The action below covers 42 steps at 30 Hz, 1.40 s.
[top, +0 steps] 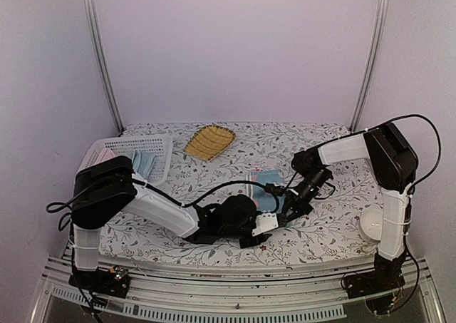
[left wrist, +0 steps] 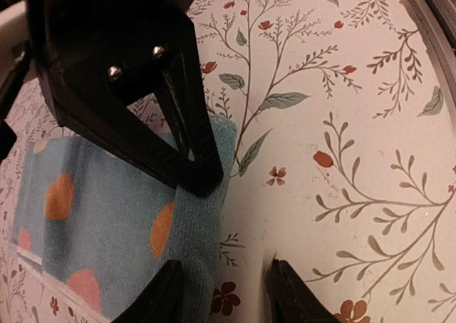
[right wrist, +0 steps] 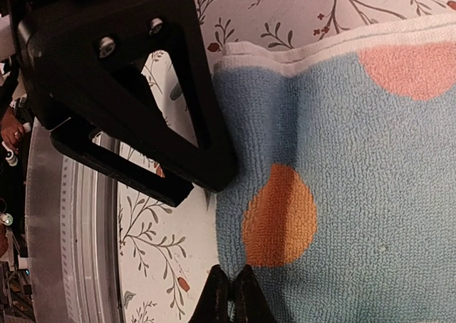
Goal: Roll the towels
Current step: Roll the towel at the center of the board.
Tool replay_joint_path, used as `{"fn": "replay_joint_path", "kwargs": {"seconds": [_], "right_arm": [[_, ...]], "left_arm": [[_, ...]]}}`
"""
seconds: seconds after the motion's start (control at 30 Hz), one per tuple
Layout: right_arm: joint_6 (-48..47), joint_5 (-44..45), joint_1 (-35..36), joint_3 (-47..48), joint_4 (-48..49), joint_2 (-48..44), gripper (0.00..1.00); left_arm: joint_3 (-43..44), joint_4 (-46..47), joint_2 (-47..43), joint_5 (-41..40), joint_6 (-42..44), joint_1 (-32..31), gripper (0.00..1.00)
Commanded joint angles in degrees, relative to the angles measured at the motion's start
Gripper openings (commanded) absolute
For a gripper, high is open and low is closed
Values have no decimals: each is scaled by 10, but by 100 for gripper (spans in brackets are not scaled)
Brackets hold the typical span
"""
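At the middle of the table (top: 335, 141), the printed towel (top: 265, 180) lay flat, its near edge hidden under the two grippers. The other towel (top: 144, 165) sat in the white basket (top: 128, 140) at the back left, well apart from the right arm.

The right gripper (right wrist: 229, 284) had its jaws pressed together right at the printed towel's edge, beside an orange spot (right wrist: 279, 216). Whether any cloth was caught between them could not be told. The left gripper (left wrist: 226, 280) was spread and straddled that same edge, one finger over the cloth and the other over bare table. The two grippers stood just beside each other. In the left wrist view the right one's fingertip (left wrist: 203, 184) came down on the towel near a corner.

From both grippers the towel stretched away toward the back of the table. A roll would likely have to start at this near edge and travel away from the arms, with its axis running across from left to right. Both arms were about equally near. The open left gripper looked like the one to close on the edge next. With both grippers crowded toward one corner, the roll could start crooked.
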Motion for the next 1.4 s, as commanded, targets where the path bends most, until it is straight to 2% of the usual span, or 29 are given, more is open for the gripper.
{"fn": "replay_joint_path", "kwargs": {"seconds": [0.0, 0.17, 0.3, 0.57, 0.93, 1.17, 1.3, 1.37], "right_arm": [[-16, -13, 0, -7, -10, 3, 4], [-19, -7, 0, -9, -10, 5, 4], [-19, -5, 0, -11, -10, 4, 5], [-17, -3, 0, -17, -5, 2, 4], [-17, -11, 0, -11, -8, 3, 5], [-18, -20, 0, -10, -21, 9, 4], [-33, -35, -2, -12, -55, 9, 4], [-45, -42, -5, -12, -79, 11, 4]], "left_arm": [[14, -12, 12, -8, 7, 12, 44], [9, -3, 8, -11, 7, 13, 41], [6, 3, -13, 3, 9, 8, 45], [37, -25, 18, -3, 7, 21, 46], [54, -67, 30, 56, -4, 24, 38], [60, -83, 26, 66, -22, 25, 15], [63, -121, 12, 120, -43, 31, 1], [63, -144, 5, 156, -56, 38, 0]]}}
